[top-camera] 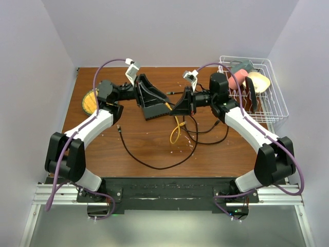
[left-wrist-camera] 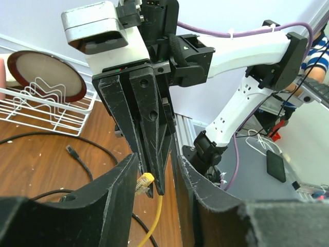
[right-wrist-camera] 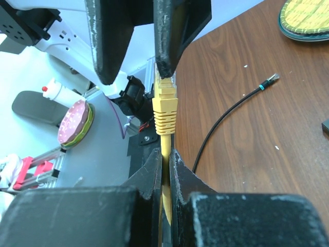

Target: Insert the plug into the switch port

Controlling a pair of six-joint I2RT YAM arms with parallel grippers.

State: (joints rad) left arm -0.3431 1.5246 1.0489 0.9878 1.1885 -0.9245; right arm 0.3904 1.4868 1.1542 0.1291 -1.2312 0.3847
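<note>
One grip: your right gripper pinched the cable just behind the yellow Ethernet plug.
Left gripper: stood part-open about it.
Undone: insertion.

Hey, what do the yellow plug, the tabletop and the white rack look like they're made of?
The yellow plug looks like matte moulded plastic or rubber, given its ribbed boot. The tabletop: wood or wood-look laminate, brown grain with slight sheen. The white rack: probably coated metal wire, thin bent rods.
</note>
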